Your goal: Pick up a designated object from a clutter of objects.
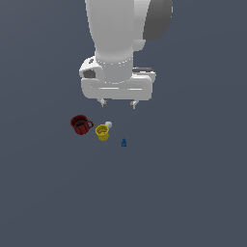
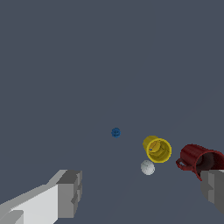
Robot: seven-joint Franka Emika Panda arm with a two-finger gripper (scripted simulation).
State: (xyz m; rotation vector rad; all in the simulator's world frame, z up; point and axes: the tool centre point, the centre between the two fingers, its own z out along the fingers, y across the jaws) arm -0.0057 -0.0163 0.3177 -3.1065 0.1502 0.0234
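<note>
The tiny bright-blue item [image 1: 123, 142] sits on the grey floor, to the exterior view's right of the other objects; it also shows in the wrist view [image 2: 115, 132]. The dark-red mug [image 1: 80, 124] [image 2: 197, 159], the yellow cup [image 1: 102, 132] [image 2: 157, 149] and the tiny white item [image 1: 108, 124] [image 2: 147, 167] stand close together. My gripper [image 1: 117, 102] [image 2: 144, 192] hangs open and empty well above the objects. Its two fingers [image 2: 70, 192] are spread wide apart, and the blue item lies apart from them.
The plain grey floor [image 1: 193, 193] stretches all around the small cluster. The arm's white body [image 1: 118, 43] fills the upper middle of the exterior view.
</note>
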